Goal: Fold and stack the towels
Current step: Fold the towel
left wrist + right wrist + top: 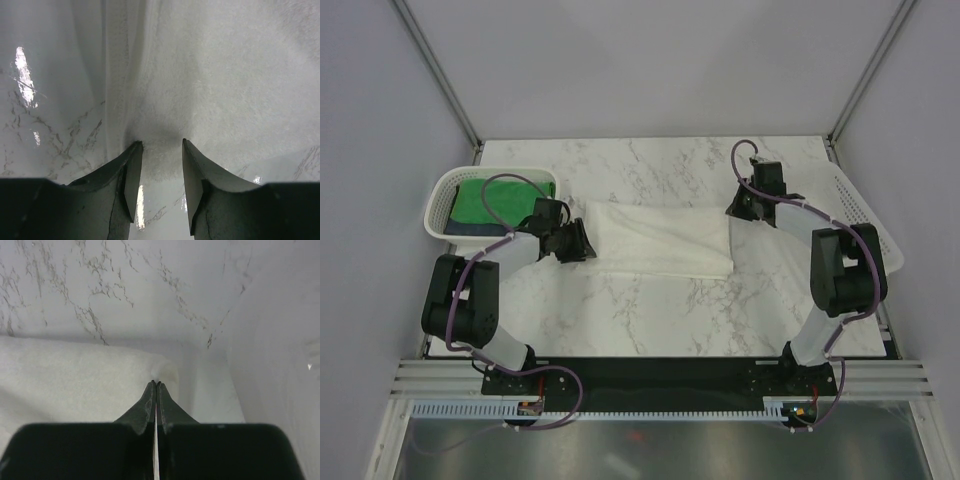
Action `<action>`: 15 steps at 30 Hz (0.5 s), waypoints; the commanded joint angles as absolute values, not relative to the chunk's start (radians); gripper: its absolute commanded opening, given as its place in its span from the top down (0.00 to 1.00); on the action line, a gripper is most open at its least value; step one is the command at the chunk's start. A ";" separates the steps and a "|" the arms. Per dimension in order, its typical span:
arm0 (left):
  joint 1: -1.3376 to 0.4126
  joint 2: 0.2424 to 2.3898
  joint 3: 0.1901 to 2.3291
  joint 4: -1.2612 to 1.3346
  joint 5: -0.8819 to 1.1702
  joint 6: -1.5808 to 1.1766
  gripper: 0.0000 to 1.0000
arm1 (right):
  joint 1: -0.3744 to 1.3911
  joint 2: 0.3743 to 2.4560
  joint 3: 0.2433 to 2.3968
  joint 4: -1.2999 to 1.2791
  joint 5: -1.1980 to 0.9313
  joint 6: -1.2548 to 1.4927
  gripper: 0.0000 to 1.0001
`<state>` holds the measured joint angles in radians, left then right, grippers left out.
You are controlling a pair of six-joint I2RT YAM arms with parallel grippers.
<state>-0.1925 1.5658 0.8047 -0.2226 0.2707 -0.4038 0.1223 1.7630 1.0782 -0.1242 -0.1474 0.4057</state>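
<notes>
Top external: green towel (467, 205) in basket (434, 213); left hand (586, 244) open, right hand (731, 211) closed

The scene is lit brightly and evenly from overhead. Only faint, soft shadows are cast on the marble table (650, 310) on the near side of the white towel (660, 238), whose edges are almost washed out against the pale stone. In the left wrist view, streaks of hard glare are seen on the marble left of the towel, and a dim shadow is thrown on the towel's near edge ahead of the left gripper (161, 145), which is rendered dark and slightly blurred. In the right wrist view the right gripper (156, 384) is underexposed to a near silhouette, and the area right of the towel is soft and featureless.
</notes>
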 commanded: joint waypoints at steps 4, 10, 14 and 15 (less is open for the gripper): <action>-0.190 1.582 0.759 -0.226 0.163 -0.429 0.54 | 0.124 1.830 1.239 -0.063 -0.098 0.334 1.00; -0.192 1.600 0.752 -0.226 0.155 -0.445 0.54 | 0.124 1.894 1.264 -0.072 -0.095 0.339 1.00; -0.192 1.569 0.765 -0.256 0.144 -0.448 0.53 | 0.123 1.894 1.276 -0.104 -0.040 0.351 0.93; -0.192 1.556 0.787 -0.271 0.150 -0.449 0.53 | 0.124 1.887 1.284 -0.112 -0.041 0.350 0.91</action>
